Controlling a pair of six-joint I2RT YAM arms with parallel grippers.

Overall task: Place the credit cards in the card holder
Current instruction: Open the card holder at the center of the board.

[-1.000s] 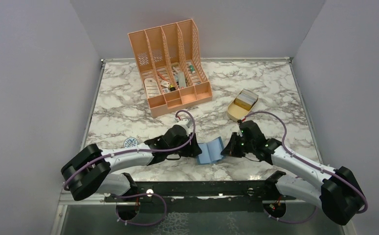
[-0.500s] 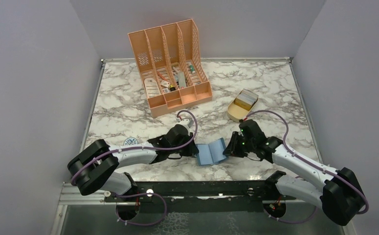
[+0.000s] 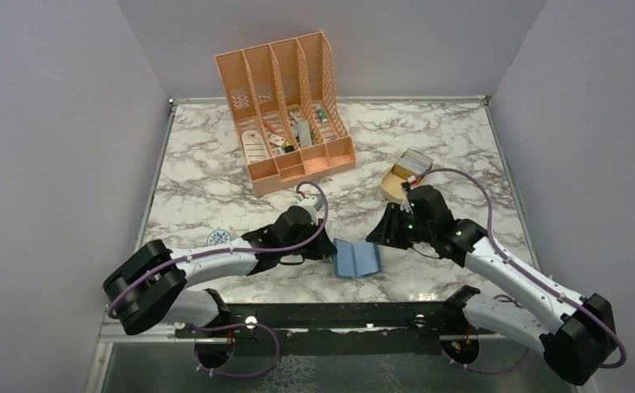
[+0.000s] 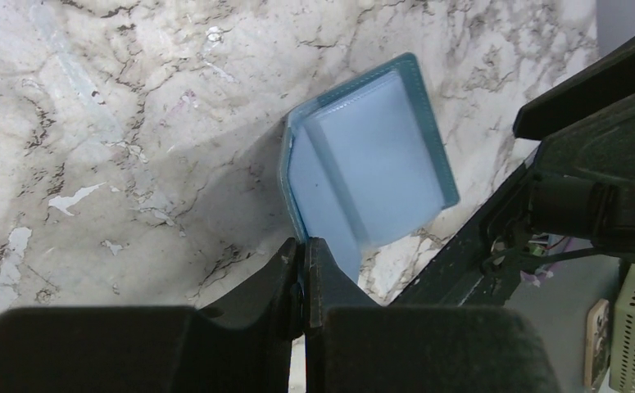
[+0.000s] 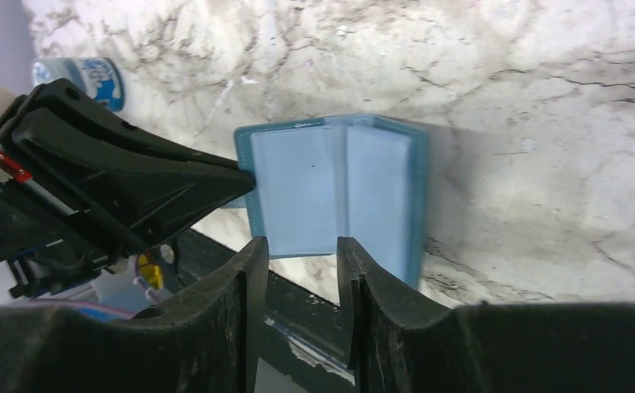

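"Overhead view?"
"I see the card holder (image 3: 356, 258) lying open at the near edge of the table (image 3: 461, 147), between both arms. The credit cards (image 3: 415, 166) sit in the tan tray (image 3: 393, 190), well apart from it."
"Left wrist?"
"My left gripper (image 4: 305, 260) is pinched tight on the holder's edge."
"Right wrist?"
"My right gripper (image 5: 297, 262) hangs above the holder, fingers parted and empty. My judgement: the holder is open, no card is loaded, and all insertion remains."

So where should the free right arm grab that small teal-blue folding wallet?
Probably the free flap's outer edge, from the right arm's own side. The small teal-blue folding wallet lies open in a shallow V with the left gripper shut on the opposite edge, leaving that edge bare for the open right gripper.
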